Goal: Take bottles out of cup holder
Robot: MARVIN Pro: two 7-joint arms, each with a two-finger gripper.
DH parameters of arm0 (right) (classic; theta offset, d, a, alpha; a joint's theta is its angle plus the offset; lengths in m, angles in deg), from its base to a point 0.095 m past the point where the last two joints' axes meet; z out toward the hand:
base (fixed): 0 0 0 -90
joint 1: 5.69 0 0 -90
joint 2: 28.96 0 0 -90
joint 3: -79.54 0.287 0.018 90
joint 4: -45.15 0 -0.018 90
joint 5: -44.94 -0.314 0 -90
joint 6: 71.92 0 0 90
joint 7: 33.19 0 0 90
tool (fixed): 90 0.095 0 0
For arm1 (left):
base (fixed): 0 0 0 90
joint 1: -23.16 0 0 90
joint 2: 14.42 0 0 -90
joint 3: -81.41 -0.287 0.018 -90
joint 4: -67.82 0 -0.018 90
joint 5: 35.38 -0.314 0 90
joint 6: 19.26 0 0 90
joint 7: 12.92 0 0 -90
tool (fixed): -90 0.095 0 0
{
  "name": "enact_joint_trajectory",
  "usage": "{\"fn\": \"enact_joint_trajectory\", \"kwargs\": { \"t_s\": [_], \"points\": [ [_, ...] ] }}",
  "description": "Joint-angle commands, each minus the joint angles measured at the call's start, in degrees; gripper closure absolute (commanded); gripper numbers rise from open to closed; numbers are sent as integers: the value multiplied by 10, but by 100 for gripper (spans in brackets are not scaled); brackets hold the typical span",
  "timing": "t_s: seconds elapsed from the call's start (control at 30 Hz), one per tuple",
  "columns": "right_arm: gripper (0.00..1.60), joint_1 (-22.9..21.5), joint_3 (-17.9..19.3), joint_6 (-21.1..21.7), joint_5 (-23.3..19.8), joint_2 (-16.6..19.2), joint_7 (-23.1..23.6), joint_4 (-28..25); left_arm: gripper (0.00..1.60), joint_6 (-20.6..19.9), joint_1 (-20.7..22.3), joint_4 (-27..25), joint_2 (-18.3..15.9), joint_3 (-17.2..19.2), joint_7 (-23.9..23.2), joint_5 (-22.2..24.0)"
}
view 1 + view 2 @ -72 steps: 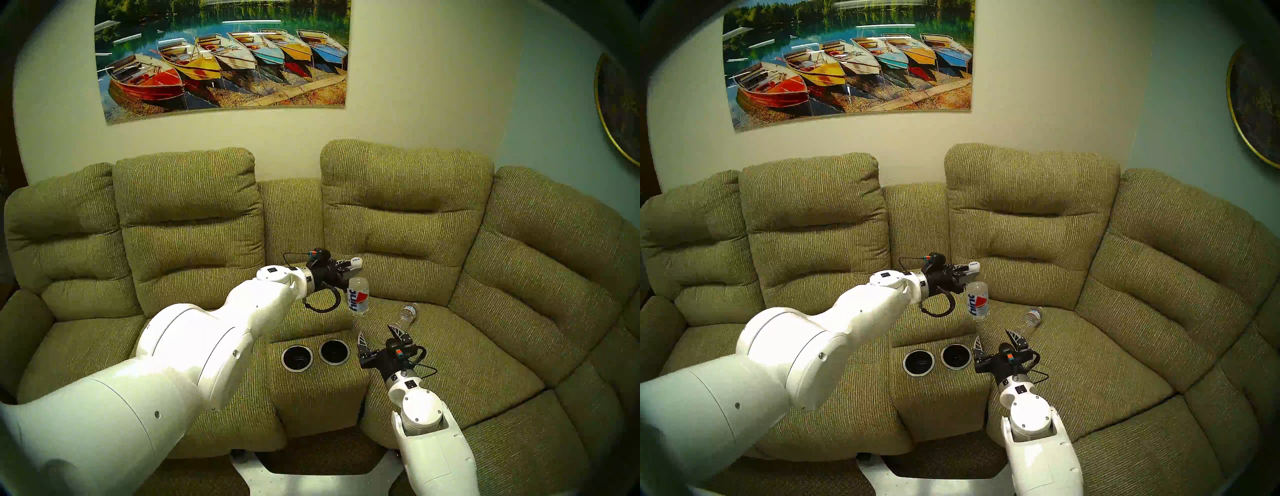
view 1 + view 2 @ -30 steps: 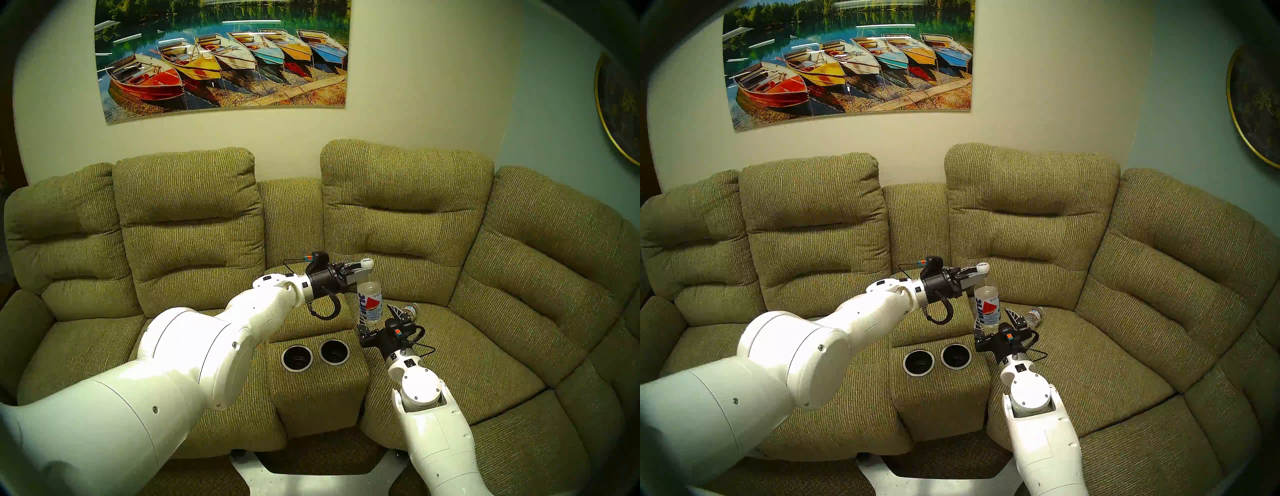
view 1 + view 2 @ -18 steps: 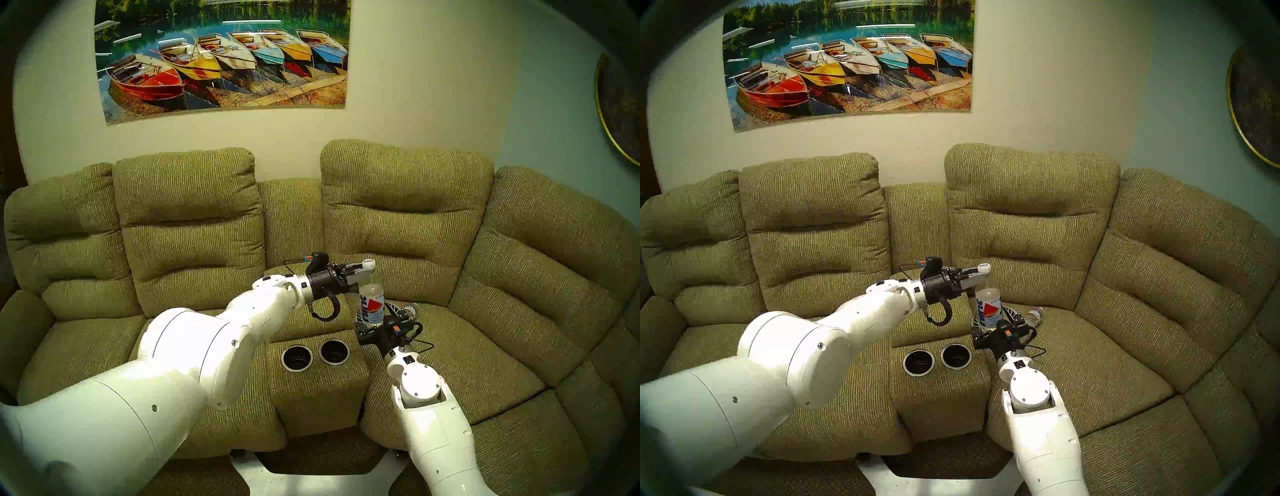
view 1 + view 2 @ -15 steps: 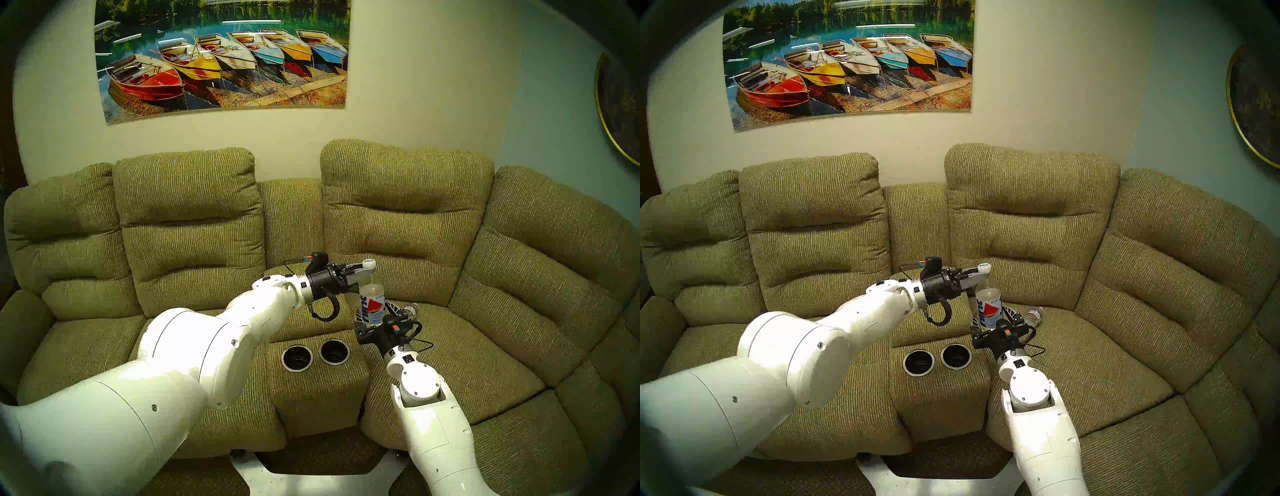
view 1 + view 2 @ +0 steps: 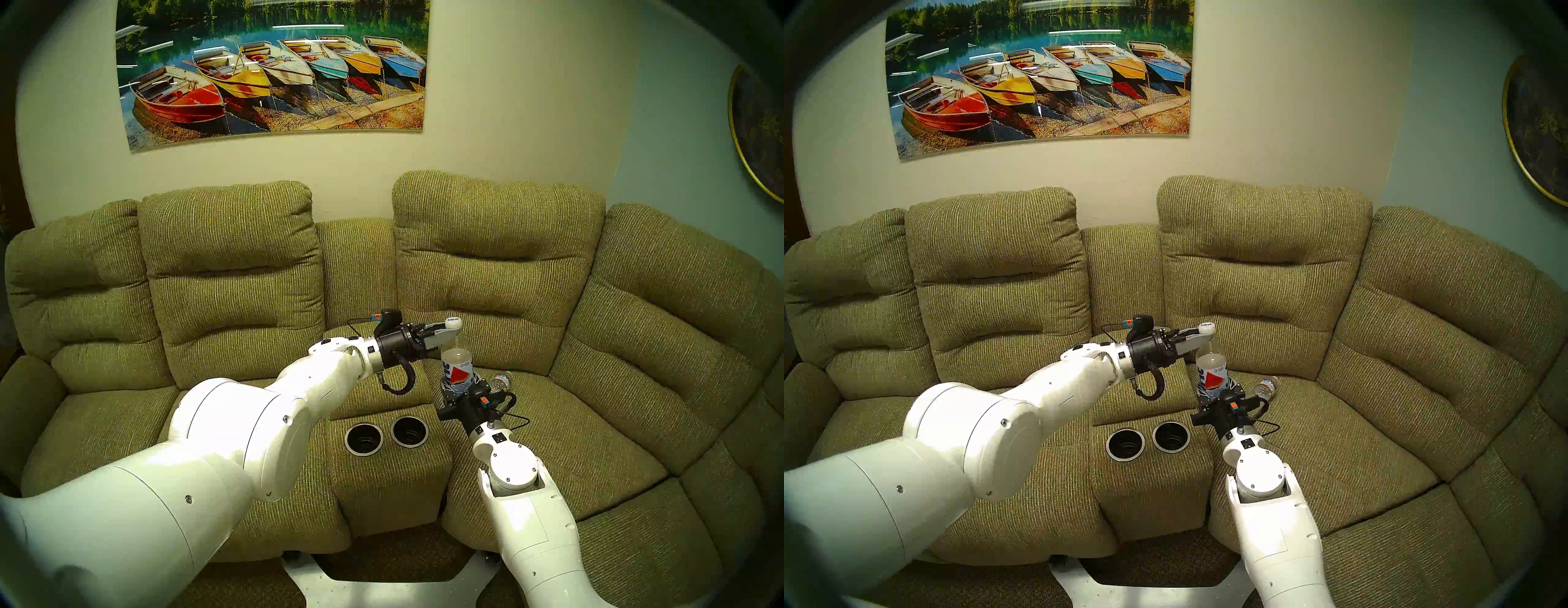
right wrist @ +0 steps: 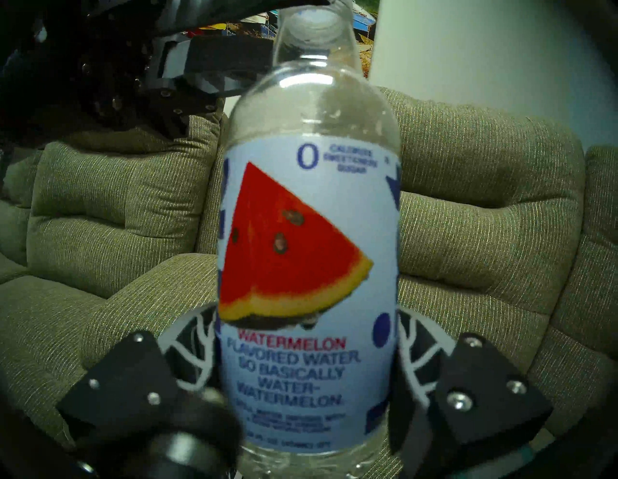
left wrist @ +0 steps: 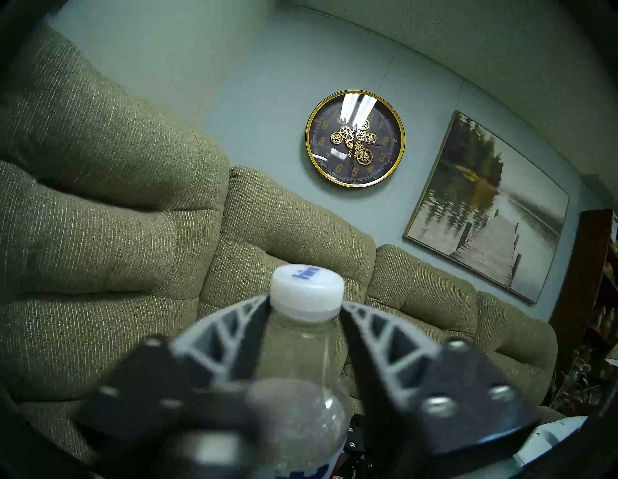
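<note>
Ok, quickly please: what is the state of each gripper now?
Left gripper: closed on the neck of the hint bottle.
Right gripper: fingers closed around the same bottle's lower body.

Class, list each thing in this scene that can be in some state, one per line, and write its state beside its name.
Watermelon water bottle: upright, capped, held off the sofa by both grippers.
Left gripper: shut on the bottle's neck, under the white cap.
Right gripper: closed around the bottle's lower body.
Crinkled bottle: lying on the seat cushion.
Cup holder wells: both empty.
</note>
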Motion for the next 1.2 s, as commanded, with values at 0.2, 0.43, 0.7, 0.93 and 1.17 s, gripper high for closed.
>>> {"fn": "enact_joint_trajectory", "kwargs": {
  "t_s": [0.2,0.43,0.7,0.93,1.17],
  "points": [
    [160,-6,12,-5,2,4,-16,-14,0,88,-6,-7,-18,-25,78,-36],
    [160,-11,27,7,4,8,-24,-2,0,139,-20,-10,-38,-33,111,-51],
    [160,-52,44,18,10,18,-35,81,0,218,-50,-19,-60,-40,96,-64],
    [160,-93,50,19,17,21,-48,153,0,248,-80,-15,-72,-20,47,-48],
    [160,-121,59,14,22,25,-57,200,0,252,-109,-7,-88,-5,0,-36]
  ]
}}
